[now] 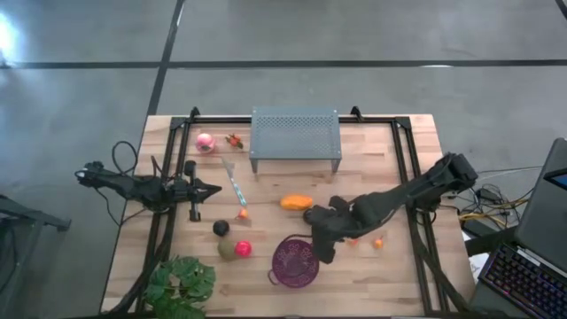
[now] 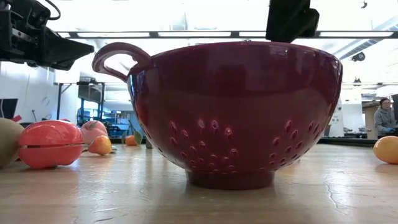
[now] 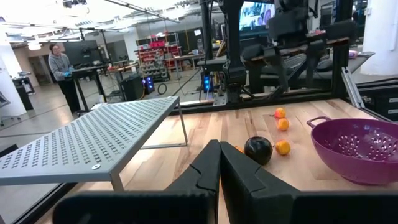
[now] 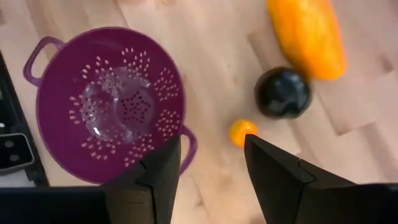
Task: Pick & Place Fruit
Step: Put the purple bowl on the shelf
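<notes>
The right gripper (image 4: 208, 180) hangs with its fingers spread and nothing between them, just beside the rim of the purple bowl (image 4: 68, 118), whose inside shows no fruit. Beyond its fingertips on the wood lie a tiny orange bit (image 4: 242, 132), a dark ball (image 4: 284, 93) and the elongated orange piece (image 4: 308, 34); these three sit close together, the ball touching or almost touching the orange piece.

In the high view the right arm reaches in from the table's right edge, its gripper (image 1: 321, 252) next to the bowl (image 1: 295, 262), with another small orange bit (image 1: 378, 243) on its far side.

The left gripper (image 1: 211, 188) waits at the left side with fingers pressed together. Near it lie a second dark ball (image 1: 221, 229), an olive-green piece (image 1: 228, 249), a red ball (image 1: 243, 248) and a pink ball (image 1: 205, 142). The grey perforated shelf (image 1: 295, 134) stands at the back, a leafy plant (image 1: 182, 285) at the front-left corner.
</notes>
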Available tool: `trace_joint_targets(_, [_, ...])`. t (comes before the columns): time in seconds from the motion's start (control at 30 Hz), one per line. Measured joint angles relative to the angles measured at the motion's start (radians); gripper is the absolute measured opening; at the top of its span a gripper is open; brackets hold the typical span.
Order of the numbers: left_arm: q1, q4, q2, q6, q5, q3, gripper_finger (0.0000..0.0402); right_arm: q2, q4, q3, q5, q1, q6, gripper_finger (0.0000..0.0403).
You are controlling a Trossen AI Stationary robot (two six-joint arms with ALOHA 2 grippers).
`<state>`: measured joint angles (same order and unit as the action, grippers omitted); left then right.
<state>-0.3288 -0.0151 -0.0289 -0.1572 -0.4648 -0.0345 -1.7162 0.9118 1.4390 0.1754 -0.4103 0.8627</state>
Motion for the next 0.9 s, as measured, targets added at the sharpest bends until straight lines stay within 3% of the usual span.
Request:
trace_joint_targets(0.47, [0.0,0.0,0.0,0.0,0.0,0.0,0.0012,-0.064,-0.009,-0.004,0.015,-0.048,0.105,0.0167])
trace_joint_targets(0.9, [0.0,0.0,0.0,0.0,0.0,0.0,0.0012,-0.077,-0.143,-0.004,-0.017,0.024,-0.194,0.0184])
